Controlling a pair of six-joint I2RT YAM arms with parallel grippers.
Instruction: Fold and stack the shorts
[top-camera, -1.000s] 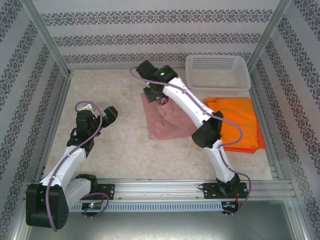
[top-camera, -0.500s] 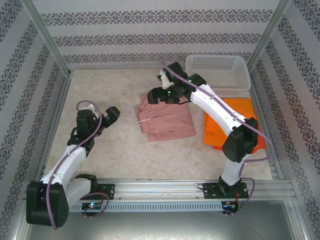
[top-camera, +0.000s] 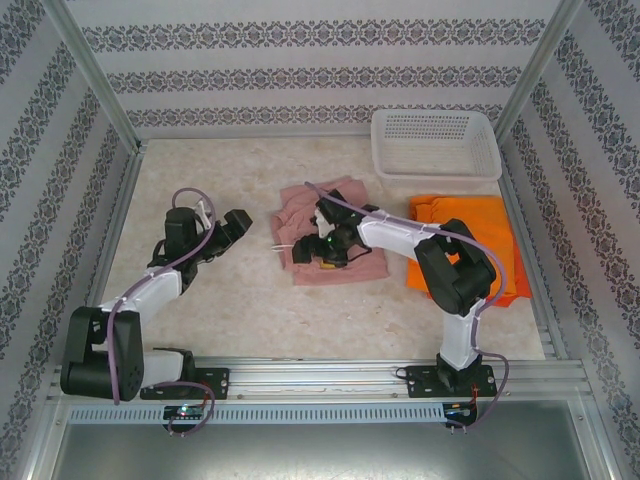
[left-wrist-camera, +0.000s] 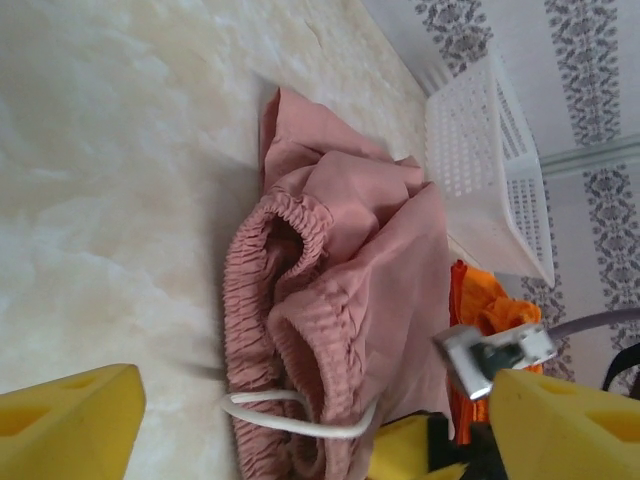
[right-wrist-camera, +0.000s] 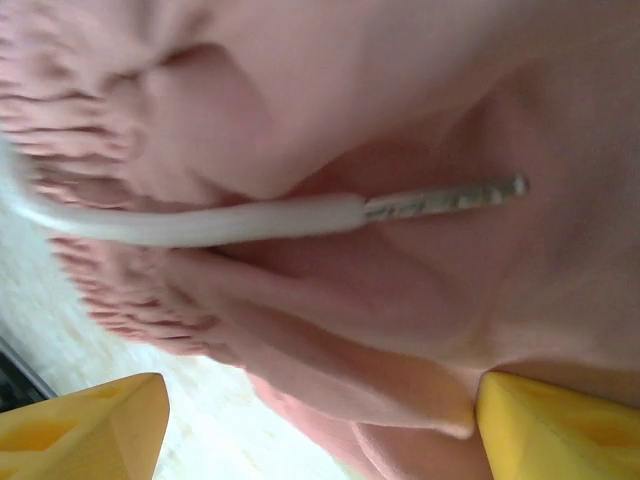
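Over pink shorts (top-camera: 303, 208) — right end effector (top-camera: 324, 250), seemingly open

Striped damask-patterned walls (top-camera: 300, 80) enclose a pale marbled tabletop (top-camera: 230, 300); aluminium rails (top-camera: 350, 372) edge it.

The left arm (top-camera: 150, 290) stands up from the near-left corner of the tabletop (top-camera: 250, 310) and bends forward. The left gripper (top-camera: 236, 224) points toward the tabletop's middle, with its jaws spread wide and nothing between them. The right arm (top-camera: 395, 232) folds sharply at the elbow near the right edge and stretches leftward. The right gripper (top-camera: 325, 248) sits low at the tabletop's middle, with its yellow fingers (right-wrist-camera: 80, 425) set wide apart.
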